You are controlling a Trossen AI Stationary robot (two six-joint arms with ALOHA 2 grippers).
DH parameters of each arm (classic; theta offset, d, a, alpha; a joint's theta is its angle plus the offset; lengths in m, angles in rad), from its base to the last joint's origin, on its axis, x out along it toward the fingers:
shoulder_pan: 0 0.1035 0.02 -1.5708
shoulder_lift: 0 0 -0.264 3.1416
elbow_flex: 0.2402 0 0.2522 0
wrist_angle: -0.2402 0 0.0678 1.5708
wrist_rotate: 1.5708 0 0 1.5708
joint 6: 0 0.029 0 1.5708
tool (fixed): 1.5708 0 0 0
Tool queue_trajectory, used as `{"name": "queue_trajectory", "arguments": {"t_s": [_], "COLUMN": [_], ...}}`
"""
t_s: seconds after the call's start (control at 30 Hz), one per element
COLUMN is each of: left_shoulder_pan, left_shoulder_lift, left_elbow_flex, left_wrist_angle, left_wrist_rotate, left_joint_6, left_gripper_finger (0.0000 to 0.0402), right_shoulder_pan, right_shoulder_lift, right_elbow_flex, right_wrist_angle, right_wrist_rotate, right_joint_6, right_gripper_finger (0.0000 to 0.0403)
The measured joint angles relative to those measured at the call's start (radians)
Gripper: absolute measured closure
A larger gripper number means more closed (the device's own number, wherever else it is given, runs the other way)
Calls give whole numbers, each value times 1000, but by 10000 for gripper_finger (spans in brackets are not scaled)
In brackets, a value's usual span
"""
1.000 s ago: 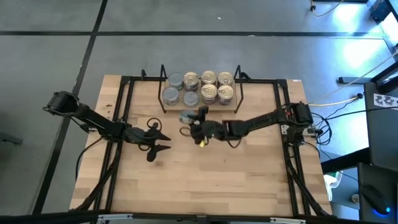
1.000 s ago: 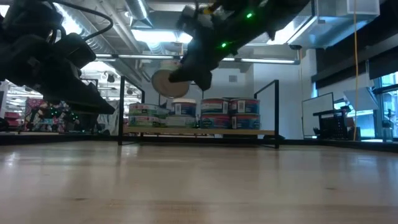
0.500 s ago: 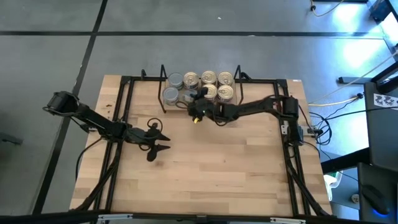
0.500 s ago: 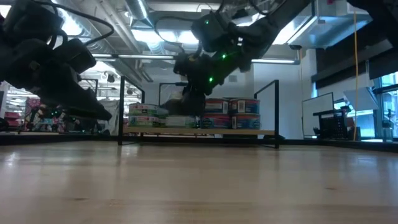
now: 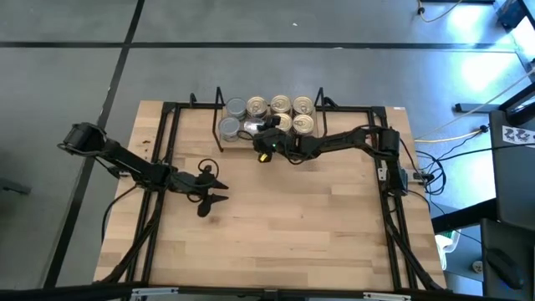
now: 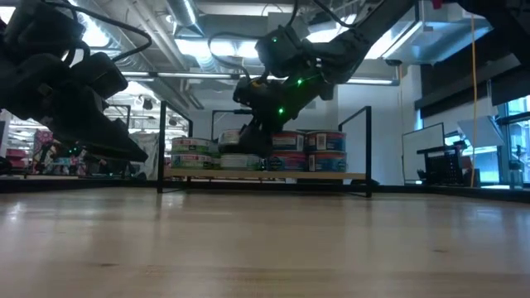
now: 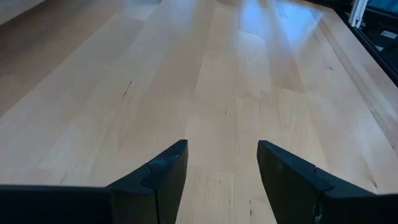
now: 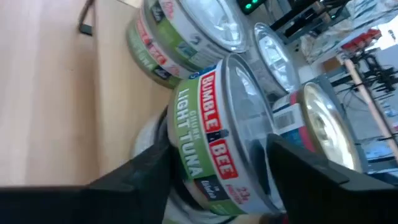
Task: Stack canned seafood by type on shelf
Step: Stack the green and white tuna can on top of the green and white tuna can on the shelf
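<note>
The shelf (image 6: 273,175) stands at the table's far edge, black wire frames at both ends. On it, grey-topped tins (image 5: 236,107) stand left and gold-topped tins (image 5: 292,106) right, resting on their bases. My right gripper (image 5: 256,134) reaches the shelf's left part, opening around a grey-topped tin (image 8: 211,143) with a green label. That tin sits at second-tier height (image 6: 230,136) over a lower tin (image 6: 240,161). My left gripper (image 5: 209,188) hovers open over the table's left middle, holding nothing (image 7: 221,180). My right gripper is letting go of the green-label tin between its two fingers, coming level from the table's right and near side. One finger (image 8: 298,165) lies by the grey top's rim (image 8: 258,134), the other (image 8: 140,174) by the base. The tin is upright; whether it rests on the lower tin cannot be told.
Black frame rails (image 5: 167,150) run along the table's left and right sides and its far edge. Bare wood (image 5: 292,226) fills the near half of the table. Neighbouring tins (image 8: 186,37) crowd close to the one being released.
My right gripper has carried the tin from over the table's middle toward the far edge and down onto the shelf's left part. The tin, earlier held high with a flat face toward the near edge, has turned upright at second-tier height.
</note>
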Motion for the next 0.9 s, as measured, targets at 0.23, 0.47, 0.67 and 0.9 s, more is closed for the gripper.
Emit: {"name": "queue_trajectory", "arguments": {"t_s": [0.23, 0.47, 0.67, 0.9], "left_shoulder_pan": [0, 0, 0, 0], "left_shoulder_lift": [0, 0, 0, 0], "left_elbow_flex": [0, 0, 0, 0], "left_wrist_angle": [0, 0, -1, -1], "left_wrist_rotate": [0, 0, 0, 0], "left_joint_6": [-1, -2, -2, -2], "left_gripper_finger": [210, 210, 210, 210], "right_shoulder_pan": [1, 2, 2, 0], "right_shoulder_lift": [0, -24, -53, -68], "right_elbow_flex": [0, -1, -2, -2], "right_wrist_angle": [-19, -61, -79, -152], "right_wrist_rotate": [-33, 1, 0, -26], "right_joint_6": [67, 63, 61, 90], "right_gripper_finger": [116, 107, 107, 107]}}
